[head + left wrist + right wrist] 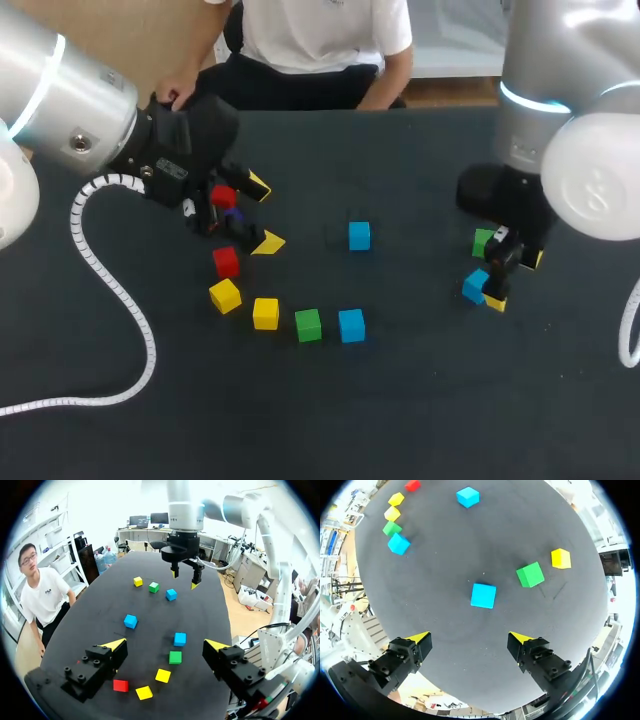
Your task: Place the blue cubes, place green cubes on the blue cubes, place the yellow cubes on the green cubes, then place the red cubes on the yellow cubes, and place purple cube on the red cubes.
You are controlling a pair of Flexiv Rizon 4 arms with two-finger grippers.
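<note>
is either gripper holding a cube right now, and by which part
Nothing is held: the left gripper and the right gripper are both open, with no cube in either.

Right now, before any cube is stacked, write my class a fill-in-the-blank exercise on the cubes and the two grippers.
1. The left gripper and the right gripper are both ____, holding nothing.
2. Just ahead of the right gripper lie a blue cube, a green cube and a ____ cube.
3. In the curved row by the left gripper, the red cube sits at one end and a ____ cube at the other.

Missing words: open; yellow; blue
</note>
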